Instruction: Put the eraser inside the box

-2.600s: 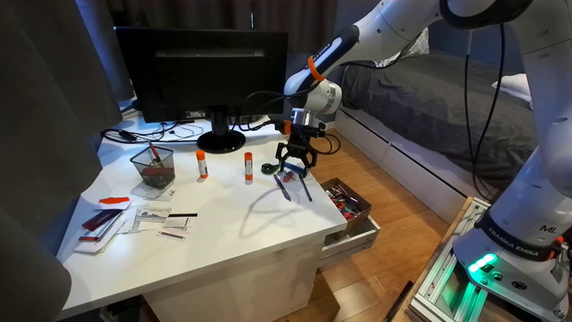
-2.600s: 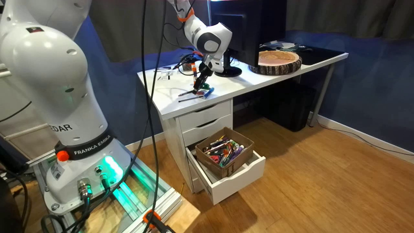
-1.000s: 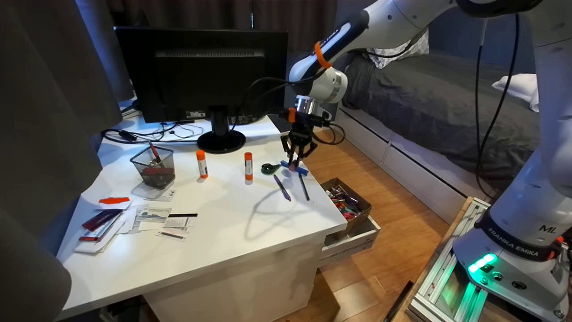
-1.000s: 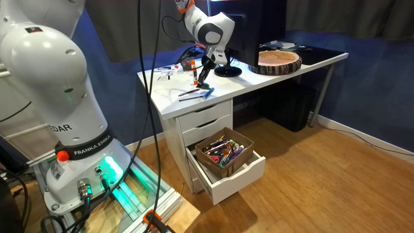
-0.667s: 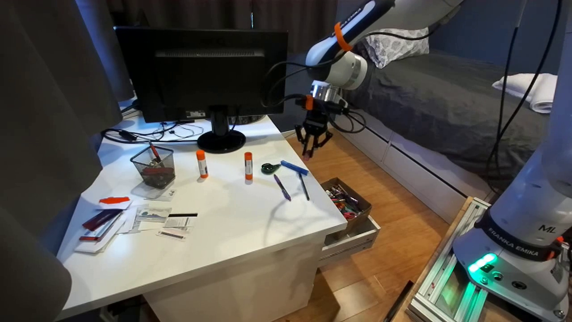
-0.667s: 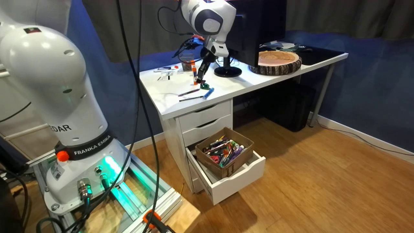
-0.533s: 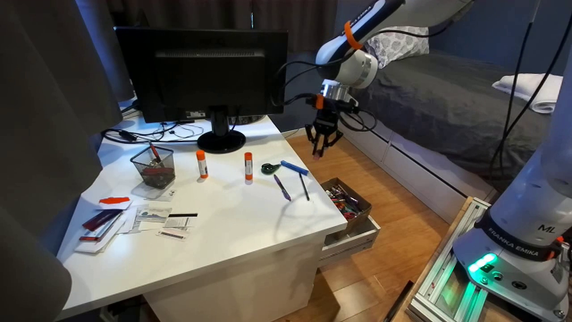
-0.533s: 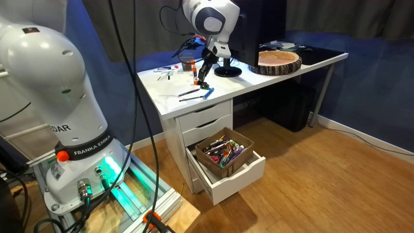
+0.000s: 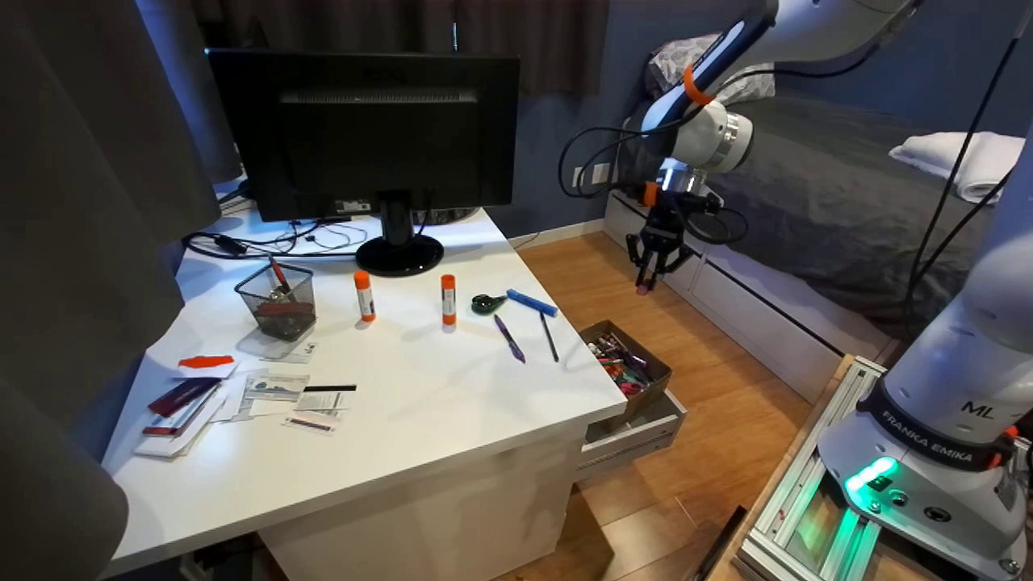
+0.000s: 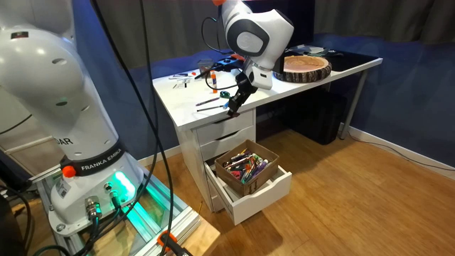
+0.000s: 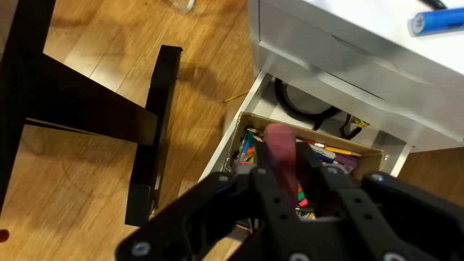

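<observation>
The eraser [image 11: 280, 141] is in the air, outside the box [image 10: 229, 180] and higher than its rim; in the wrist view it hides part of what the box holds. The gripper [image 9: 643, 284] pinches it from both sides, one pink end poking out. Whether it is squarely over the box I cannot tell. The box, full of jumbled pens [image 10: 245, 165], sits in a pulled-out drawer [image 10: 263, 204]; a black loop [image 11: 302, 115] lies beside it there. Higher than the box is the desk [image 9: 403, 387]. Nearest the box on that top lies a dark stick [image 9: 549, 336], then a blue marker [image 9: 531, 303] and a purple pen [image 9: 509, 339], then a green thing [image 9: 487, 304]. Farther from the box stand two upright glue sticks [image 9: 449, 303], a monitor [image 9: 371, 121] and a mesh cup [image 9: 305, 284].
</observation>
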### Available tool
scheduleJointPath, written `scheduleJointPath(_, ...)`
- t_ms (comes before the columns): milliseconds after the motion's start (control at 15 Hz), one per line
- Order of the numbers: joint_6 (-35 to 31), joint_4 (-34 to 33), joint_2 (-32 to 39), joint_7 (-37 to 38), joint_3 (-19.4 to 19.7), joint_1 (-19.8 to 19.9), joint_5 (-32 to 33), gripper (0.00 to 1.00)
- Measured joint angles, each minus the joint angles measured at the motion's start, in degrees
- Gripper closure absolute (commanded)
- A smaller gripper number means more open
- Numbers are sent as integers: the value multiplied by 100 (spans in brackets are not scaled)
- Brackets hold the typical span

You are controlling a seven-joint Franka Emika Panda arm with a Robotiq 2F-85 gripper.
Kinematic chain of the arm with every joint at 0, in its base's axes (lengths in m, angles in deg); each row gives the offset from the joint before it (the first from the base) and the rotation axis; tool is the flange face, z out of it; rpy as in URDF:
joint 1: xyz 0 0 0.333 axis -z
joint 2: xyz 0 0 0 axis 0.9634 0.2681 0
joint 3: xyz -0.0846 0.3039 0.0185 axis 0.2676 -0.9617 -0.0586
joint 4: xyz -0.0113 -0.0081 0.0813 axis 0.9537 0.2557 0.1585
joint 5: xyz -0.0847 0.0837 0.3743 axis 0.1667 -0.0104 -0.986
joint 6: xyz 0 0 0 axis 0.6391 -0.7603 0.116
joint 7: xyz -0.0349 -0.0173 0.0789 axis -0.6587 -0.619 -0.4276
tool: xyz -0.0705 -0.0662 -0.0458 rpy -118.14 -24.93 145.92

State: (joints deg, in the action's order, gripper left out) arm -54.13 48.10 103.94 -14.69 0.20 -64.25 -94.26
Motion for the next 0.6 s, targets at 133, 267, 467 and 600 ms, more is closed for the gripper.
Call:
scheduleJointPath(133, 0, -9, 104, -63, 41, 53, -17, 77)
scheduleJointPath(267, 0, -19, 95, -58, 38, 3, -17, 94)
scheduleJointPath(467, 17, -39, 116, -54, 35, -26, -15, 94)
scheduleJointPath(600, 92, -188, 306, -40, 34, -24, -15, 94)
